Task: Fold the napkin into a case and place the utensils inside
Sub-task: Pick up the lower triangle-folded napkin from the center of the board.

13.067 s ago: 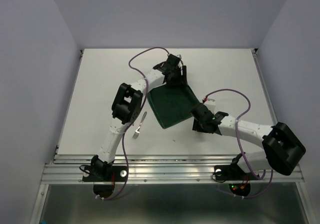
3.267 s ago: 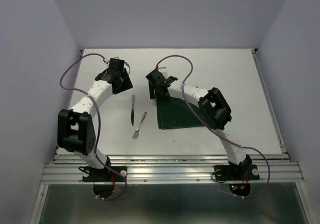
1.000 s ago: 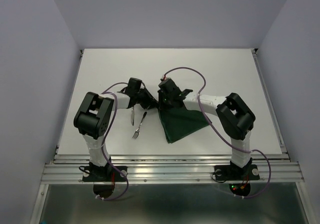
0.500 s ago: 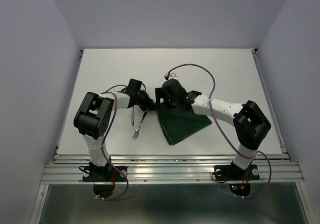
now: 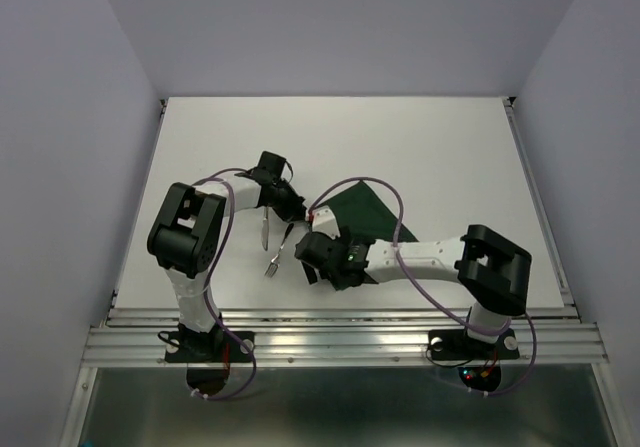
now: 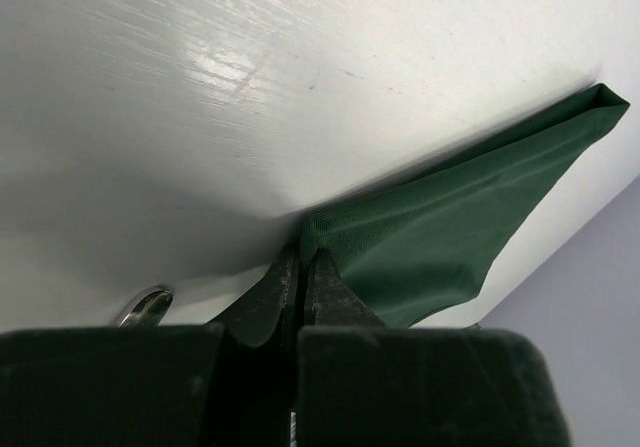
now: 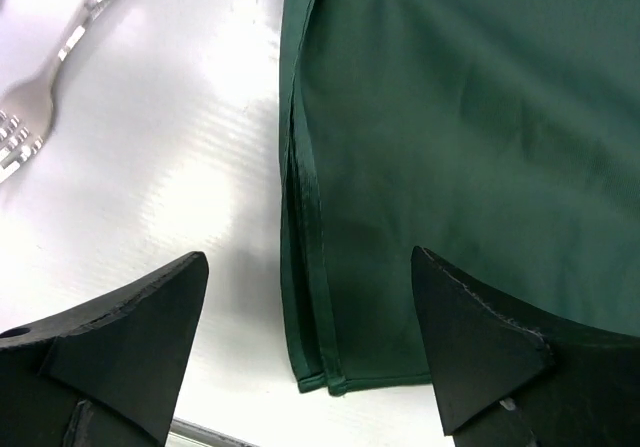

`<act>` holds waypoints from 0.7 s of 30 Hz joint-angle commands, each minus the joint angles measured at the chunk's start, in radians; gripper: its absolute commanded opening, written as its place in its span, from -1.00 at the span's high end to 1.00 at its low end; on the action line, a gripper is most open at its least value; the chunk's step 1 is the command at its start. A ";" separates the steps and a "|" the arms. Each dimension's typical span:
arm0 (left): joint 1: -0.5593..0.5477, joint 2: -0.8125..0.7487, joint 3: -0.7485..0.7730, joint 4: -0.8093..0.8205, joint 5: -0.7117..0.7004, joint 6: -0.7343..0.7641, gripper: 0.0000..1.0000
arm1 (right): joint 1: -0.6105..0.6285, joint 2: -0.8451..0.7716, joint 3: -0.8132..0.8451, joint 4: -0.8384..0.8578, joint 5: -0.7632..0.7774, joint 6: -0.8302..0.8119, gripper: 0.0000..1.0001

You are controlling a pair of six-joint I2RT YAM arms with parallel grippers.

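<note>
Low at frame centre, the right jaws stood wide open over the near edge of the green napkin [image 5: 366, 213]. The fork [image 5: 277, 250] and knife [image 5: 263, 229] lay just left on the worktop [image 5: 450, 147]. Farther up, the left jaws pinched the napkin's left corner.

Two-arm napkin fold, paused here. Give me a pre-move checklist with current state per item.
1. Left end effector shut on a napkin corner: ok.
2. Right end effector open, the napkin's layered edge between its fingers: ok.
3. Right fingers touching the cloth: cannot tell.
4. Right fingers clear of the fork: ok.
5. Knife and fork lying off the cloth on the table: ok.
6. Napkin folded to a narrow pocket: not ok; the top view shows a wide slanted shape, partly hidden by the right arm.
</note>
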 commanded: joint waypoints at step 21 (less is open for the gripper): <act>-0.006 -0.052 0.065 -0.164 -0.074 0.010 1.00 | 0.061 0.038 -0.028 0.044 0.220 -0.031 0.99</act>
